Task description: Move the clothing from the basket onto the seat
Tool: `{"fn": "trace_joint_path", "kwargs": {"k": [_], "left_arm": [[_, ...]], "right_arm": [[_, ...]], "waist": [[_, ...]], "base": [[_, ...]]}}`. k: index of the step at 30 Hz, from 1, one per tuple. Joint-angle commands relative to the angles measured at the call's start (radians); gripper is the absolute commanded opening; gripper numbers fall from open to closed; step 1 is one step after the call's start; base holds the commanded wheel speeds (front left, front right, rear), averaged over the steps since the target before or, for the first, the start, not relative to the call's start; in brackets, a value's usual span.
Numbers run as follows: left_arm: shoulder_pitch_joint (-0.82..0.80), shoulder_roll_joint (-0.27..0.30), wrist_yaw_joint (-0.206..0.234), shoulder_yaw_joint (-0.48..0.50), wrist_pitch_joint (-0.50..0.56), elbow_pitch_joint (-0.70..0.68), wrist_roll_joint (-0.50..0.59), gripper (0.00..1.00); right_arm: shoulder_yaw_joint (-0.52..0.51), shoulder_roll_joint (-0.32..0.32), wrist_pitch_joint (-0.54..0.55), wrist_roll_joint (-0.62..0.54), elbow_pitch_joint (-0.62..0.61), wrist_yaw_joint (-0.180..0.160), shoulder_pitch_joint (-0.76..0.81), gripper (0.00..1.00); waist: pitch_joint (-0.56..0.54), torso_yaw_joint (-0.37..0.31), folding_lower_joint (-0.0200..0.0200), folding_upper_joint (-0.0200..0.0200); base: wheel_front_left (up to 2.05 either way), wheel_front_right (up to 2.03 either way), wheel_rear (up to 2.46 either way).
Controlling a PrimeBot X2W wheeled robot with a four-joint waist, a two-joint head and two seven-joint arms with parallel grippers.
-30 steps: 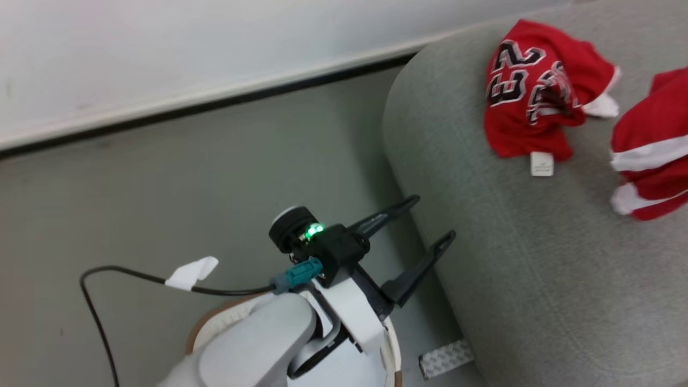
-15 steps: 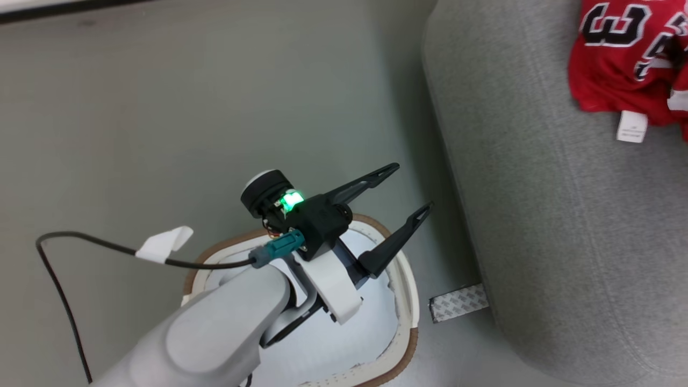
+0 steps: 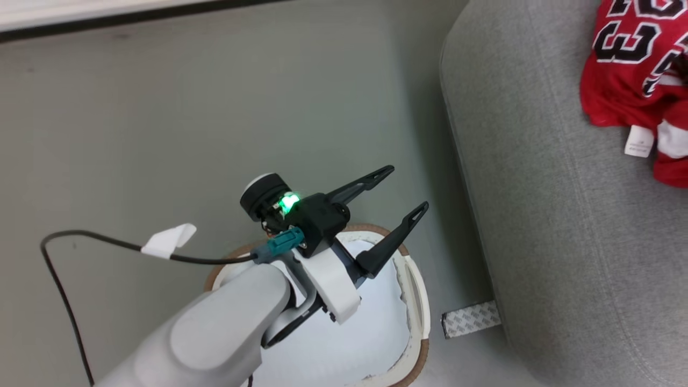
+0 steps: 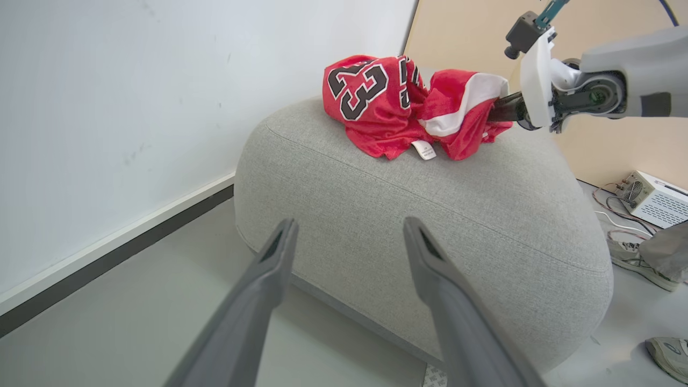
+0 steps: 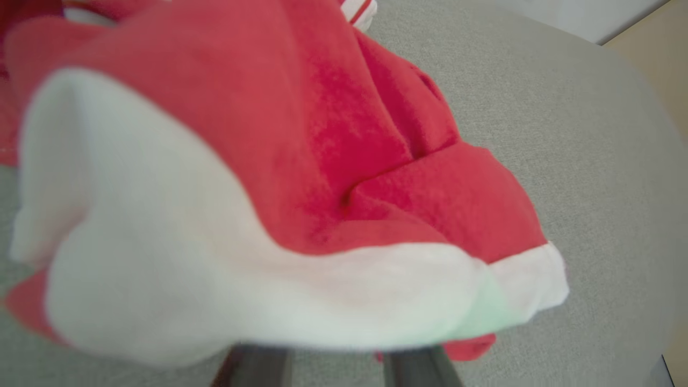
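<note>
The red jersey with the number 23 (image 3: 629, 64) and its white tag (image 3: 638, 141) lies on the big grey seat (image 3: 564, 242). In the left wrist view the jersey (image 4: 365, 102) touches a second red garment with white trim (image 4: 462, 107) on the seat (image 4: 430, 215). My right gripper (image 4: 500, 107) reaches into that garment and is opening, its tips buried; the cloth (image 5: 322, 161) hangs over its fingers (image 5: 258, 368). My left gripper (image 3: 408, 188) stands open above the white basket (image 3: 416, 301), holding nothing. What shows of the basket's inside is bare white.
The basket stands on grey floor close to the seat's left side, beside a patch of patterned tape (image 3: 470, 318). A black cable with a white tag (image 3: 166, 242) trails from my left wrist. Shoes (image 4: 669, 355) and a white box with wires (image 4: 653, 199) lie beyond the seat.
The head camera has swung down and left, bringing the basket into view. The trimmed red garment now lies against the jersey. My left gripper stays open.
</note>
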Motion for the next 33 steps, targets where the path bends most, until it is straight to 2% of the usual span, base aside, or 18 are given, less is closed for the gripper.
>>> {"fn": "trace_joint_path", "kwargs": {"k": [1,4,11,17,23,29,33], "left_arm": [[0.016,-0.002,0.004,-0.001,-0.005,0.01,-0.02,1.0],[0.036,-0.008,0.007,-0.001,-0.016,0.032,-0.026,1.0],[0.116,-0.014,0.033,0.023,-0.041,0.079,-0.07,1.0],[0.191,-0.006,0.075,0.091,-0.055,0.098,-0.113,1.0],[0.241,0.011,0.12,0.184,-0.057,0.083,-0.139,1.0],[0.3,0.029,0.145,0.287,-0.058,0.047,-0.141,1.0],[0.349,0.035,0.161,0.362,-0.058,0.027,-0.139,1.0]], "right_arm": [[0.008,-0.005,-0.004,0.009,0.013,-0.003,0.003,1.0],[0.054,-0.002,-0.001,0.022,0.017,-0.003,0.026,1.0],[0.197,-0.06,0.037,0.085,-0.049,-0.003,0.104,1.0],[0.265,-0.126,0.021,0.166,-0.211,-0.002,0.179,1.0],[0.252,-0.161,-0.015,0.211,-0.39,-0.003,0.243,1.0],[0.191,-0.111,-0.068,0.19,-0.534,-0.002,0.317,1.0],[0.137,-0.044,-0.107,0.159,-0.603,-0.002,0.374,1.0]], "waist": [[-0.032,-0.005,-0.0001,0.0],[-0.083,-0.012,-0.0001,0.0],[-0.239,-0.018,-0.0001,0.0],[-0.36,-0.004,-0.0001,0.0],[-0.436,0.037,-0.0001,0.0],[-0.48,0.085,-0.0001,0.0],[-0.504,0.118,-0.0001,0.0]], "base": [[0.0,0.0,0.0],[0.0,0.0,0.0],[0.0,0.0,0.0],[0.0,0.0,0.0],[0.0,0.0,0.0],[0.0,0.0,0.0],[0.0,0.0,0.0]]}}
